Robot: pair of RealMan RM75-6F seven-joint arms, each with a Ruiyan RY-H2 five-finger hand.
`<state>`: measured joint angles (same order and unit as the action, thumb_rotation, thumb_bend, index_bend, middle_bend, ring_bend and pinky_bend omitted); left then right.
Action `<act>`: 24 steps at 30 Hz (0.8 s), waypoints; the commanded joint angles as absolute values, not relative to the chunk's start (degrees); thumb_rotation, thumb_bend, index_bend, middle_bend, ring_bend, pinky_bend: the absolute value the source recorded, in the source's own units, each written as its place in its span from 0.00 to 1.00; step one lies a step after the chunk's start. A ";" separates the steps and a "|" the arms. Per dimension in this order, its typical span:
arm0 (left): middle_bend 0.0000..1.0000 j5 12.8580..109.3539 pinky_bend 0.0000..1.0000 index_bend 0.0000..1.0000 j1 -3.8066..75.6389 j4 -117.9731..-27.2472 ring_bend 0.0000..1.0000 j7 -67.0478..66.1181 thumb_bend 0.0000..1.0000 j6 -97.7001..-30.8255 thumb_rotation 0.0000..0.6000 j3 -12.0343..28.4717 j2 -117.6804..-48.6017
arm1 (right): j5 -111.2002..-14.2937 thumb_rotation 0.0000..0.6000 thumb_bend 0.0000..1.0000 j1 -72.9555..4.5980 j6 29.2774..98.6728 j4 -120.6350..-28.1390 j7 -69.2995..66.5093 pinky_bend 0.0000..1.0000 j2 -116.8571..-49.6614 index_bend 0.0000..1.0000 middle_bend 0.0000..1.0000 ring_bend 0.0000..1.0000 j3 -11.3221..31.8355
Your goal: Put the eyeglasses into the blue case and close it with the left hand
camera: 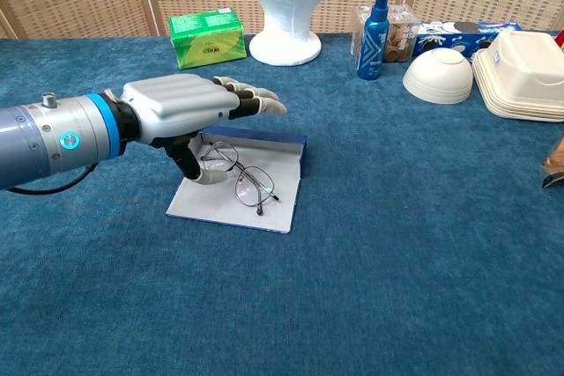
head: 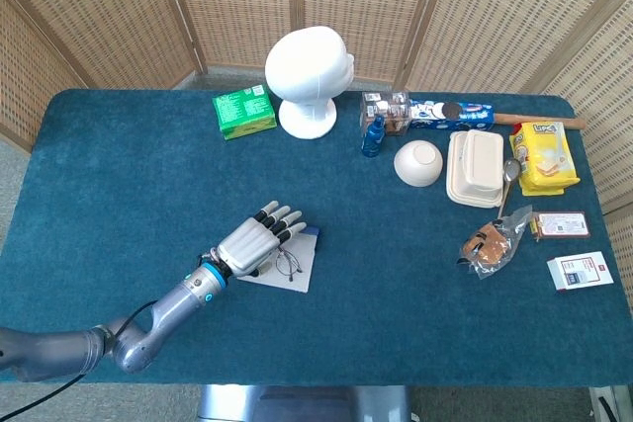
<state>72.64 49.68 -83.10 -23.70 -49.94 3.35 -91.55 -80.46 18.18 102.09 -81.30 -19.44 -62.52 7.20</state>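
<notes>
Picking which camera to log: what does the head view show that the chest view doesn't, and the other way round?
Only the head view shows the table's right end: the yellow snack bag, spoon and small boxes. Only the chest view shows the eyeglasses clearly, lying on the open blue case, lid raised. Both show the left hand, fingers extended over the case, and the mannequin head.

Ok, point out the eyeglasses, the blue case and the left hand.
eyeglasses (camera: 243, 179): chest view, on the lens frames at the bridge.
blue case (camera: 280, 210): chest view, on the pale inner face of the open flap.
left hand (camera: 181, 107): chest view, on the back of the hand.
</notes>
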 commanded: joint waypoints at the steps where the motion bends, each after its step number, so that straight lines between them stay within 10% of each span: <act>1: 0.00 70.25 0.00 0.00 49.66 -82.94 0.00 -25.24 0.28 -49.65 1.00 4.14 -92.60 | -80.30 0.89 0.19 18.42 102.30 -81.22 -19.66 0.17 -62.47 0.00 0.10 0.00 7.23; 24: 0.00 68.54 0.00 0.00 51.73 -84.17 0.00 -34.26 0.24 -50.60 0.97 3.98 -98.56 | -79.78 0.90 0.19 19.13 102.32 -79.19 -22.09 0.18 -63.07 0.00 0.10 0.00 7.39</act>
<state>68.40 51.55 -84.67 -33.64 -50.34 4.06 -98.03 -79.77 19.11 102.31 -79.21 -22.09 -63.05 7.40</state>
